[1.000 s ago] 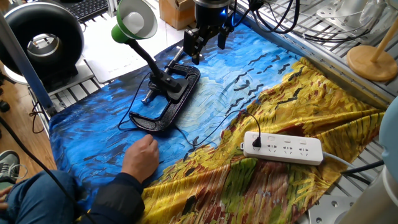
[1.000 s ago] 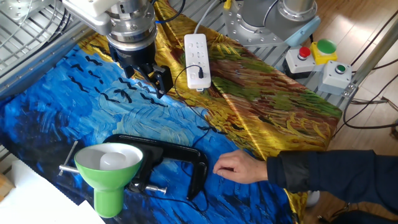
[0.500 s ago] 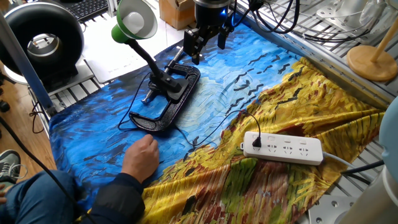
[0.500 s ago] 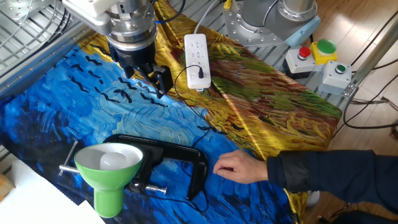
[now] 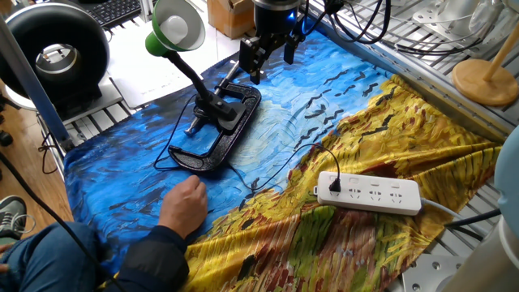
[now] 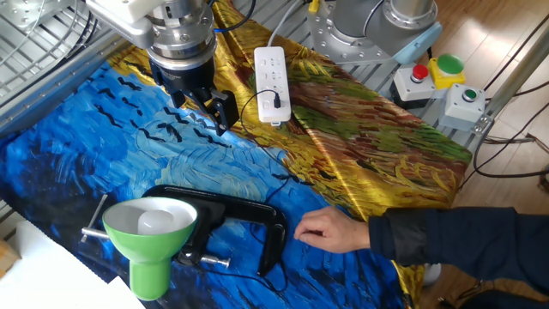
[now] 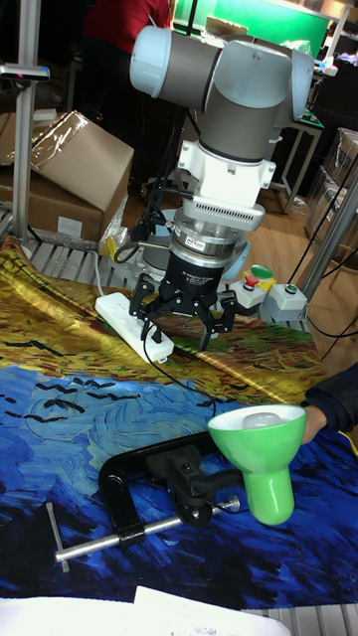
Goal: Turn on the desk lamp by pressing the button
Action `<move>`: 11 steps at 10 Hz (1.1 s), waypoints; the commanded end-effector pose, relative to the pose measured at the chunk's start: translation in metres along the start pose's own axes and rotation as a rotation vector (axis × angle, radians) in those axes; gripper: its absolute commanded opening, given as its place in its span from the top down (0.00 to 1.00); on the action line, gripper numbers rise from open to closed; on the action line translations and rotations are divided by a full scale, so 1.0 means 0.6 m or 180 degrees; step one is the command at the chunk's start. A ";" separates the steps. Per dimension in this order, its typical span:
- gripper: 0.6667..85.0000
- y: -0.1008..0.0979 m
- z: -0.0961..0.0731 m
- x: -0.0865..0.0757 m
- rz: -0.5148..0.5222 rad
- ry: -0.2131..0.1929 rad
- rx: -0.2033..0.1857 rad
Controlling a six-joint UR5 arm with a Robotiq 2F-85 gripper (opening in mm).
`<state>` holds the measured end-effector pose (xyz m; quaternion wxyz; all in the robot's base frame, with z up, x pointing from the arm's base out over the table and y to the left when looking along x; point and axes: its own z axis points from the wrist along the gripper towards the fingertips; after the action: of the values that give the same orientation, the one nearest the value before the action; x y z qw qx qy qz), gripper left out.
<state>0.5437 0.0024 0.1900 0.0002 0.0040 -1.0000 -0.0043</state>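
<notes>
The desk lamp lies on the blue and yellow cloth, with its green cone shade (image 5: 175, 28) (image 6: 147, 233) (image 7: 261, 449) raised on a black bendable arm. Its black C-clamp base (image 5: 217, 128) (image 6: 266, 225) (image 7: 139, 475) rests flat on the cloth. The bulb is unlit. I cannot make out the button in any view. My gripper (image 5: 272, 62) (image 6: 204, 105) (image 7: 179, 333) hangs open above the cloth just beyond the clamp, holding nothing. A thin black cord (image 5: 284, 158) runs from the lamp to the power strip.
A white power strip (image 5: 369, 192) (image 6: 270, 77) lies on the yellow part of the cloth. A person's hand (image 5: 182, 207) (image 6: 330, 230) rests on the cloth near the clamp. A big black ring-shaped device (image 5: 53, 53) stands at the far left. A wooden stand (image 5: 486, 81) is at the right.
</notes>
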 end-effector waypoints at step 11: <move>1.00 -0.007 0.004 -0.114 -0.0209 -0.0582 -0.0160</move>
<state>0.5891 -0.0023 0.1905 -0.0718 -0.0155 -0.9973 -0.0078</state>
